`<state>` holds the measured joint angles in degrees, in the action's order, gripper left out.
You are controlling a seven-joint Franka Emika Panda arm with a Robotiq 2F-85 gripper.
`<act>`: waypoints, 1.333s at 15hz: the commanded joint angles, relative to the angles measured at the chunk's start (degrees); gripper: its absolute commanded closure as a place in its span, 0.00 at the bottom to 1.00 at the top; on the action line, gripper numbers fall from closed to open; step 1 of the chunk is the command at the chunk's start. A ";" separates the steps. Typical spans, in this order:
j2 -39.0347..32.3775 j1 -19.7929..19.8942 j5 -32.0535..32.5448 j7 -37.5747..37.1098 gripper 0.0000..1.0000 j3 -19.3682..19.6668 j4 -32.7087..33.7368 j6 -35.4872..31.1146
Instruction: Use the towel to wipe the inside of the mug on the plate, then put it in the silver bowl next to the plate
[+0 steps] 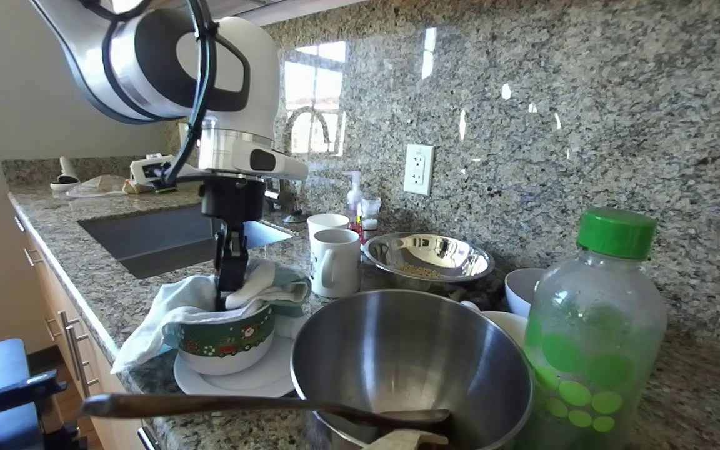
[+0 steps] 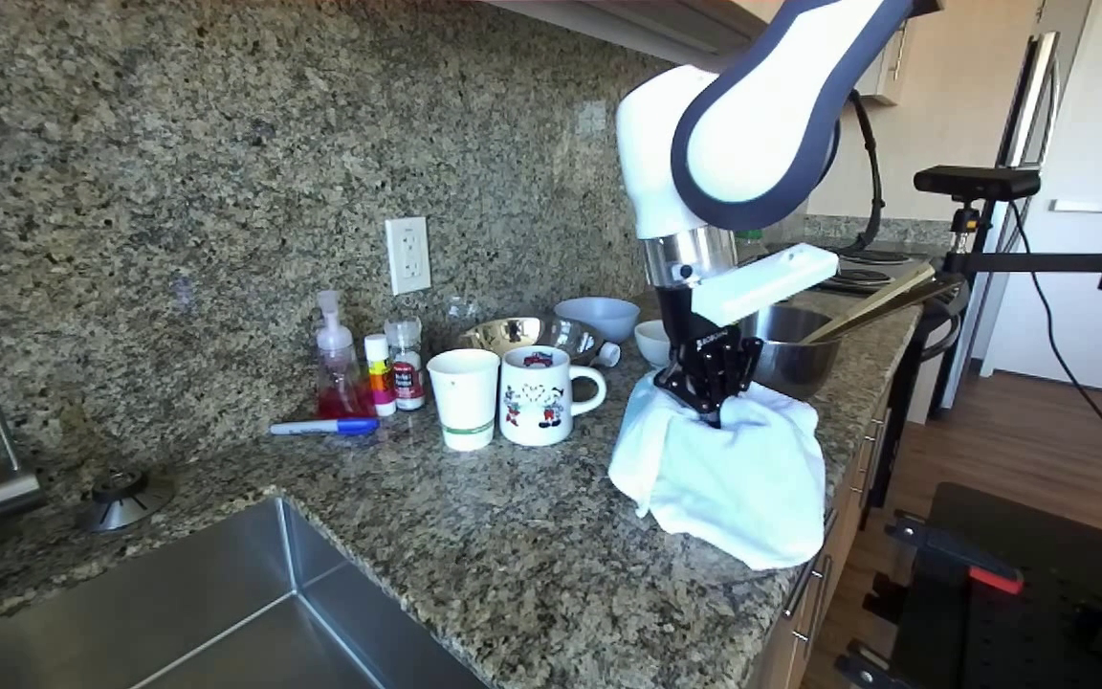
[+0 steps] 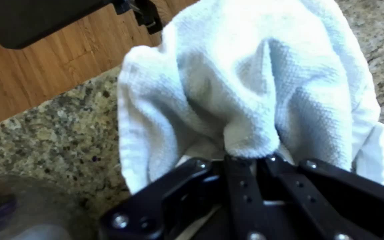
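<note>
Drapes white terry towel (image 1: 166,309) at left in an exterior view, from about the front edge of the granite counter (image 1: 107,289) up over, and apparently into, a green-banded Christmas-print mug (image 1: 229,342), set on a round white plate (image 1: 235,387) near that edge. Clamps a bunched fold with the Robotiq gripper (image 3: 252,160), pinched tight on the cloth in the wrist view. Should handle as light, limp and soft, unlikely to break or slip, likely to trail. Best taken by that thick middle fold, not the loose corner. Press gently on the mug's probably breakable ceramic, apt to skid. Then mind, farther right, dark wooden spoon (image 1: 266,402), laid over the rim of the brushed-steel mixing bowl (image 1: 413,344) just beside the plate.
</note>
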<state>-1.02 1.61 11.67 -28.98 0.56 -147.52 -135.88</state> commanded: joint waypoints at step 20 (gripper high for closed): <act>-5.20 -1.71 -4.98 5.74 0.95 1.07 2.28 1.45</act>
<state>-5.64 0.77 3.97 -20.63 0.94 -146.13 -135.86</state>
